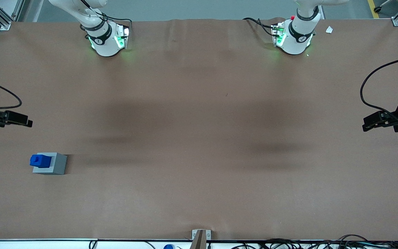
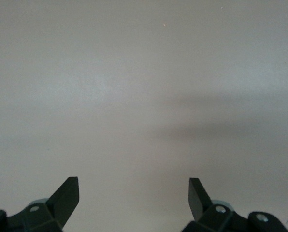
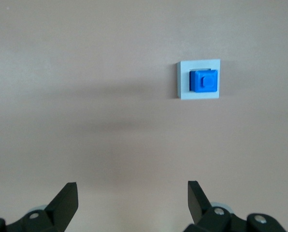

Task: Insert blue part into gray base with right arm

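While the small bright-blue plastic block (image 1: 40, 160) is seated in the recess of the light-gray square plastic base (image 1: 51, 163), both are found on the brown table (image 1: 199, 138) toward the working arm's end. Farther from the front camera, the black two-finger gripper (image 1: 26, 121) is held wide open, empty, well apart from them.

The blue part (image 1: 40, 160) is sitting in the recess of the gray base (image 1: 56, 165), which is resting on the table (image 1: 199, 138) toward the working arm's end. The pincer (image 1: 26, 121) is hanging spread, farther from the front camera, well apart from both.
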Robot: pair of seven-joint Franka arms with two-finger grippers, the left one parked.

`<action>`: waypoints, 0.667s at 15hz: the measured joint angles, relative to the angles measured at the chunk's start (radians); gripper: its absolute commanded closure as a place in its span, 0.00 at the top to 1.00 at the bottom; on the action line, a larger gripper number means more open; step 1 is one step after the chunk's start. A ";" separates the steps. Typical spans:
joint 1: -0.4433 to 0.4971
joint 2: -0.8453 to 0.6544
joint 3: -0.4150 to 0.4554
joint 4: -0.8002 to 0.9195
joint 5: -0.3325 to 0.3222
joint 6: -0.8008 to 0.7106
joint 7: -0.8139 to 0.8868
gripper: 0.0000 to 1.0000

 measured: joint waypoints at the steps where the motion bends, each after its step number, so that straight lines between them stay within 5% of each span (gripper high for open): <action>1: 0.009 -0.021 0.000 -0.006 0.000 -0.013 0.004 1.00; 10: 0.068 -0.298 0.000 -0.198 -0.023 -0.020 0.017 1.00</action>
